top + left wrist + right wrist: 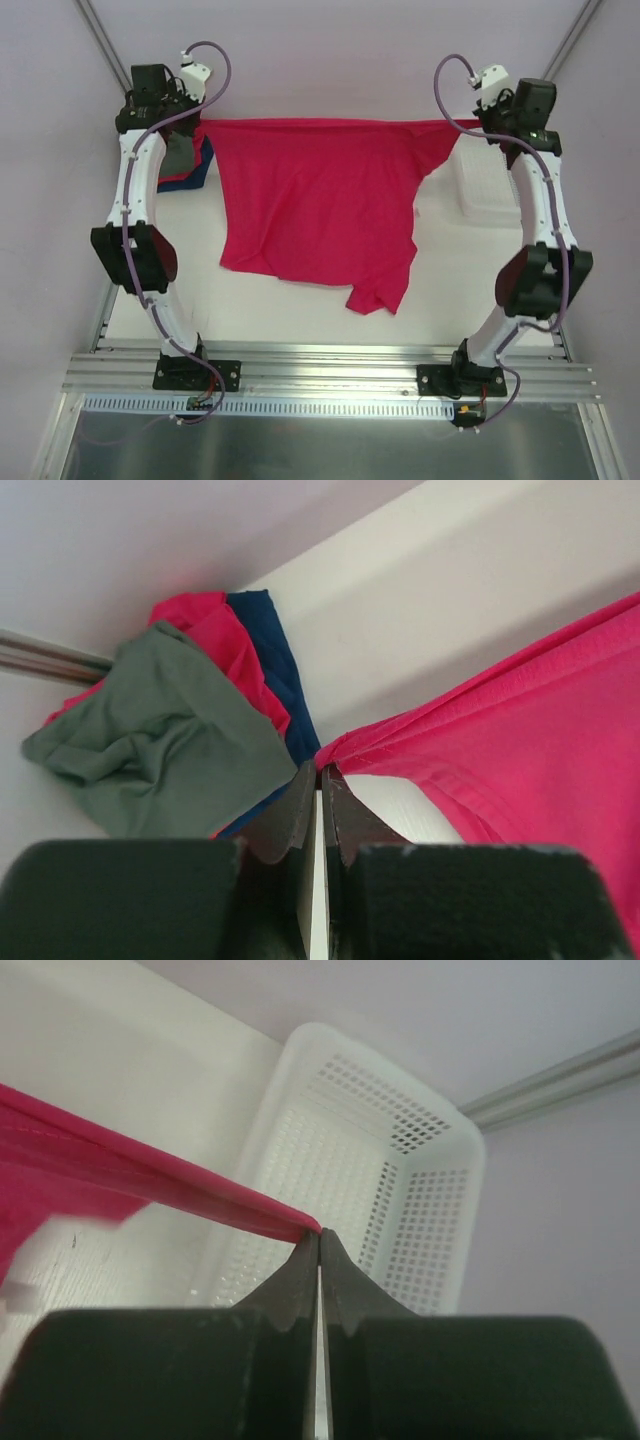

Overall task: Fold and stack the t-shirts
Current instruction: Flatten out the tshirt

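Observation:
A crimson-red t-shirt (pixel 320 200) hangs stretched between both arms at the far side of the table, its lower part draped toward me. My left gripper (pixel 321 768) is shut on the shirt's left top edge (pixel 500 740); from above that gripper (pixel 197 122) sits at the far left. My right gripper (pixel 320 1233) is shut on the shirt's taut right edge (pixel 150 1185), seen from above at the far right (pixel 478 124). A pile of a grey-green t-shirt (pixel 160 740), a dark blue one (pixel 275 660) and red cloth (pixel 215 635) lies at the far left corner.
A white lattice basket (pixel 420 1190) (pixel 485 185) stands at the far right of the table, under the right gripper. Metal frame rails run along the back corners and the near edge (pixel 330 380).

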Robot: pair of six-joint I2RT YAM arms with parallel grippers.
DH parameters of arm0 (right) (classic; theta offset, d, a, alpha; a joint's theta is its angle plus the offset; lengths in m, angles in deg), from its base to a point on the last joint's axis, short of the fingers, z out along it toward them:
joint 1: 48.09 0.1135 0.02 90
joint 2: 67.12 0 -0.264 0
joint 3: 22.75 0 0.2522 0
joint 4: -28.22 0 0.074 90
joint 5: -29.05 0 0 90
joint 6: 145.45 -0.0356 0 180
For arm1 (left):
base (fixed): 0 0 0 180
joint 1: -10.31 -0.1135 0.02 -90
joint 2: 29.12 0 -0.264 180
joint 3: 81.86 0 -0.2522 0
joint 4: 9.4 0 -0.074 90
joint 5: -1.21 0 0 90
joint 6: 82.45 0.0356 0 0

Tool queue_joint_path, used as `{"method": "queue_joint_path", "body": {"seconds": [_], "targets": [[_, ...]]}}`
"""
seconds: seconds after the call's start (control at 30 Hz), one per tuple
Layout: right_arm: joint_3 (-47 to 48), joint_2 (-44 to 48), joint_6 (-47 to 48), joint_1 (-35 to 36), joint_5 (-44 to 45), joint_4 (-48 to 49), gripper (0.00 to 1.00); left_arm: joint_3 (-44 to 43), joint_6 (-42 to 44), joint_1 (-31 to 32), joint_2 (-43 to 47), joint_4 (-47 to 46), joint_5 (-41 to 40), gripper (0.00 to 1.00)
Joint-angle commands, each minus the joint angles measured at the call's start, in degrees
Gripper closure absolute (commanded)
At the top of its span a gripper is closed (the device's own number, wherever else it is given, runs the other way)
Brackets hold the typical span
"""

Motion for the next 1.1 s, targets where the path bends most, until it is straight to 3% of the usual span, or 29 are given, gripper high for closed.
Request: {"method": "queue_joint_path", "body": {"seconds": [0.0, 0.1, 0.23, 0.4, 0.5, 0.63, 0.8, 0.9, 1.07], "targets": [[12.7, -2.9, 2.7, -3.6, 12.0, 4.2, 0.99, -10.4, 3.0, -2.3, -2.6, -3.3, -9.9, 1.00], [18.6, -4.6, 1.2, -3.6, 11.3, 2.3, 0.99, -15.6, 3.7, -0.1, -2.6, -3.3, -11.0, 1.00], [11.7, 3.8, -3.2, -3.4, 9.2, 2.4, 0.99, -11.5, 4.2, 3.5, 6.2, -3.3, -12.5, 1.00], [-4.9, 25.9, -5.5, -3.7, 5.4, 2.2, 0.99, -2.7, -0.9, 5.3, 20.0, -3.3, -13.9, 1.00], [-7.6, 37.9, -8.2, -3.9, 2.5, -4.7, 0.99, 5.2, -4.1, 6.7, 30.1, -3.2, -14.1, 1.00], [-6.4, 48.9, -7.9, -4.0, 2.4, -11.3, 0.99, 8.7, -5.0, 4.3, 42.0, -1.4, -14.6, 1.00], [-0.2, 50.6, -4.6, -3.9, 5.1, -13.4, 0.99, 8.1, -3.3, 3.1, 46.4, -1.0, -14.9, 1.00], [0.3, 48.5, -1.2, -3.9, 7.0, -10.0, 0.99, 4.3, -2.5, 2.9, 44.2, -0.6, -16.3, 1.00], [-3.4, 40.0, 7.2, -4.4, 7.4, -5.5, 0.99, 6.0, 2.3, 3.0, 37.1, -0.7, -15.8, 1.00]]}}
